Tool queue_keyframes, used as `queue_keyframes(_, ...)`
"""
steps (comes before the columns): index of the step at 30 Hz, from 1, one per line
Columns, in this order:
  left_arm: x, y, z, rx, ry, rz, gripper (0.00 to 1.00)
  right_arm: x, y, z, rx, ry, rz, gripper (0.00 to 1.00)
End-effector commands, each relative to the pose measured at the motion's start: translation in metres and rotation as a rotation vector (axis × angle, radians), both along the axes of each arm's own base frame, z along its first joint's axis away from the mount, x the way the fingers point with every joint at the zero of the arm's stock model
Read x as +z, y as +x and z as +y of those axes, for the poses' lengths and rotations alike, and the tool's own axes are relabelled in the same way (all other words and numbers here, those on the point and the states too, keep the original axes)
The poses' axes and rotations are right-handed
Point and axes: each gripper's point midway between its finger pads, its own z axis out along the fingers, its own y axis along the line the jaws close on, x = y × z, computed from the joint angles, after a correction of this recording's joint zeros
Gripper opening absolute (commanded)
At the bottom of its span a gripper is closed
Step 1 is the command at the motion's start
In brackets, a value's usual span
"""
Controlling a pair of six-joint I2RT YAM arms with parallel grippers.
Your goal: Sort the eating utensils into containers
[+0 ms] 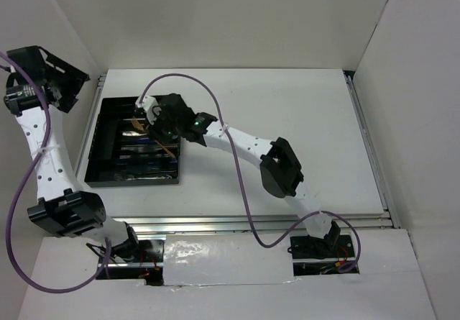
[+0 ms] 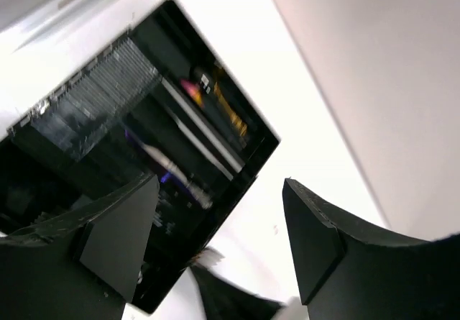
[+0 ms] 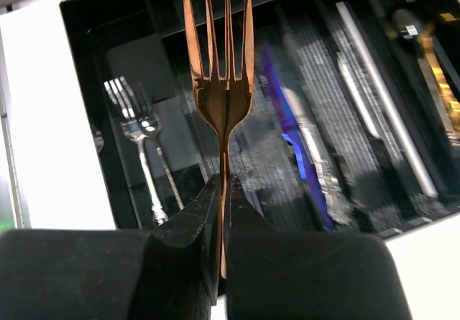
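Right wrist view: copper fork (image 3: 226,83) pinched at handle by right claw (image 3: 223,216), tines forward, above black tray (image 3: 86,83). Silver fork (image 3: 136,129) lies in left-hand compartment, probable target: shift there, align lengthwise, lower, then release. Left claw (image 2: 219,190) spread, empty, well apart.

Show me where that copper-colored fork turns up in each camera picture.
Top external: the copper fork is a thin orange sliver at the right gripper, over the black tray.
Left wrist: too blurred to tell; a golden streak over the tray might be it.
Right wrist: center, tines pointing up, pinched between the fingers.
Shared landmark: the black tray, seen in all three views.
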Motion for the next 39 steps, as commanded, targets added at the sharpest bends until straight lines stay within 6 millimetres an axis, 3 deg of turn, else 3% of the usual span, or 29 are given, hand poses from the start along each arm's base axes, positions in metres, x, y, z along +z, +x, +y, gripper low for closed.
queue_keyframes(1,0.039,-0.008,0.002,0.002,-0.023,-0.122,0.82,0.020,-0.016,0.027,0.043,0.071,-0.083,0.00)
queue_keyframes(13,0.026,-0.013,0.001,-0.013,-0.071,-0.139,0.84,-0.035,-0.053,0.040,0.094,-0.016,-0.041,0.01)
queue_keyframes(14,0.025,-0.013,0.001,-0.013,-0.072,-0.138,0.84,-0.042,-0.054,0.041,0.093,-0.023,-0.033,0.07)
queue_keyframes(15,0.024,-0.012,0.000,-0.015,-0.074,-0.137,0.84,-0.042,-0.057,0.044,0.097,-0.019,-0.030,0.29)
queue_keyframes(18,0.023,-0.012,0.000,-0.034,-0.063,-0.131,0.84,-0.039,-0.065,0.048,0.105,-0.003,-0.016,0.56)
queue_keyframes(23,0.026,-0.011,-0.002,-0.042,-0.067,-0.141,0.83,-0.019,-0.069,0.051,0.085,0.021,-0.027,0.70)
queue_keyframes(26,0.026,-0.010,-0.002,-0.048,-0.067,-0.145,0.83,0.002,-0.065,0.045,0.034,0.032,-0.055,0.73)
queue_keyframes(28,0.027,-0.010,-0.003,-0.053,-0.068,-0.145,0.83,0.027,-0.060,0.037,-0.015,0.057,-0.075,0.74)
queue_keyframes(31,0.026,-0.008,-0.007,-0.075,-0.072,-0.148,0.83,0.061,-0.047,0.013,-0.133,0.088,-0.089,0.78)
queue_keyframes(33,0.025,-0.005,-0.013,-0.095,-0.052,-0.140,0.83,0.065,-0.028,-0.014,-0.273,0.076,-0.056,0.83)
queue_keyframes(34,0.024,-0.005,-0.016,-0.106,-0.046,-0.134,0.83,0.086,-0.024,-0.031,-0.321,0.110,-0.036,0.85)
queue_keyframes(35,0.025,-0.004,-0.023,-0.126,-0.041,-0.135,0.83,0.071,-0.013,-0.053,-0.408,0.094,0.043,0.89)
queue_keyframes(36,0.026,-0.002,-0.028,-0.142,-0.034,-0.137,0.83,0.086,-0.003,-0.075,-0.500,0.119,0.074,0.92)
queue_keyframes(37,0.029,-0.002,-0.032,-0.154,-0.022,-0.144,0.83,0.083,0.004,-0.092,-0.557,0.110,0.125,0.99)
queue_keyframes(38,0.028,0.001,-0.042,-0.187,-0.006,-0.137,0.83,0.066,0.004,-0.119,-0.621,0.030,0.192,1.00)
queue_keyframes(39,0.028,0.002,-0.047,-0.193,0.009,-0.134,0.83,0.061,0.021,-0.150,-0.758,0.042,0.267,1.00)
